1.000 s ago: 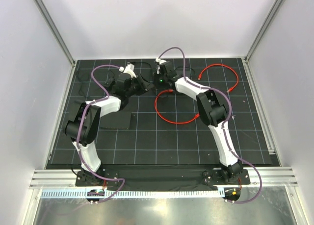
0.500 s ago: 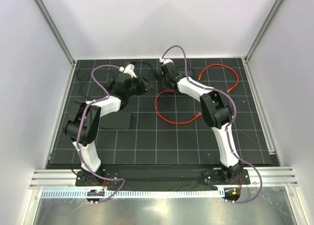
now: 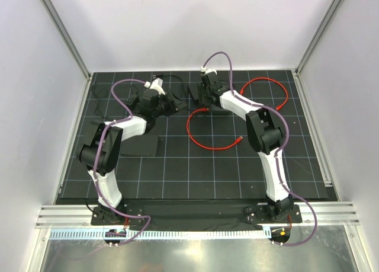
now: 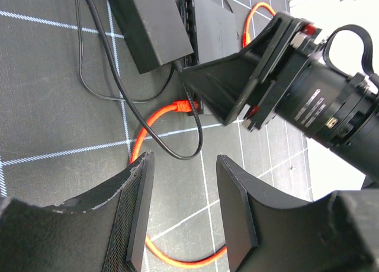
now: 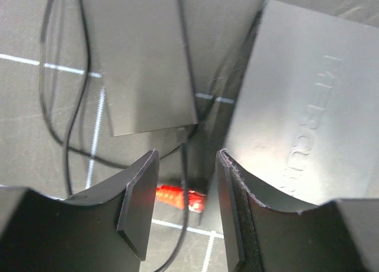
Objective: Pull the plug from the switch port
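The black switch lies at the back of the mat, beside a black power adapter. The orange plug sits at the switch's port side, its tip touching the switch. It also shows in the left wrist view, at the switch. My right gripper is open, hovering above the plug with a finger on each side, not touching it. My left gripper is open and empty, just left of the plug, over the orange cable. In the top view the right gripper covers most of the switch.
The orange cable loops across the mat's middle. A second orange cable arcs at the back right. Thin black wires run from the adapter. A flat black plate lies on the left. Frame walls enclose the mat.
My right gripper has shifted a little to the right and turned, now standing over the switch's port side. My left arm has hardly moved.
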Controlling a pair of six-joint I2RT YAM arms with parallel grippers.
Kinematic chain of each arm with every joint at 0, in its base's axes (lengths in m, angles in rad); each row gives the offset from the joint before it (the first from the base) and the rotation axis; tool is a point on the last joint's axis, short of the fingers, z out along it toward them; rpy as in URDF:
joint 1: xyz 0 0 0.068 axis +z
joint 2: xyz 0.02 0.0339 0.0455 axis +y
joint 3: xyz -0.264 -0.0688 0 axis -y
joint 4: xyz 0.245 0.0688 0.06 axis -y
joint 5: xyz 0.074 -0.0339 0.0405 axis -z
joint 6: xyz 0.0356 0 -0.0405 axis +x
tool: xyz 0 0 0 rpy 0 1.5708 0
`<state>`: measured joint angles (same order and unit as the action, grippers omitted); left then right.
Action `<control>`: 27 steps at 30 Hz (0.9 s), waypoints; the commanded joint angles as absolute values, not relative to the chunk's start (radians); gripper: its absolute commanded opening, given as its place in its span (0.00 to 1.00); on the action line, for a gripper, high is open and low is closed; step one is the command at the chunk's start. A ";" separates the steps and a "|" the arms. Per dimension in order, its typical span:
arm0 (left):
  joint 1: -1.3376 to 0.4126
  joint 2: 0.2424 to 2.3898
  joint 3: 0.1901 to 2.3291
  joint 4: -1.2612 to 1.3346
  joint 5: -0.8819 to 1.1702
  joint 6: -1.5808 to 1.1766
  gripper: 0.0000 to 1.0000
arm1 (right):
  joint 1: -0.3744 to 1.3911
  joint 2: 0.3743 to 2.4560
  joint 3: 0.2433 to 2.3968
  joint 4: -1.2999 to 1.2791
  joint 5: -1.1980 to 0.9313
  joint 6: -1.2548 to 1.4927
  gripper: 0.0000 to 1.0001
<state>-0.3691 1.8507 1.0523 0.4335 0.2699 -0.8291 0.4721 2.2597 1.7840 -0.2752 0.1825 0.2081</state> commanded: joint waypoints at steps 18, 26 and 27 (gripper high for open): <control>-0.371 1.862 1.077 0.479 0.291 -0.825 0.50 | 0.456 2.353 1.933 -0.334 0.072 0.229 0.33; -0.370 1.836 1.062 0.468 0.249 -0.816 0.50 | 0.459 2.385 1.956 -0.213 -0.142 0.382 0.01; -0.370 1.829 1.054 0.466 0.238 -0.813 0.50 | 0.465 2.390 1.959 -0.197 -0.155 0.417 0.01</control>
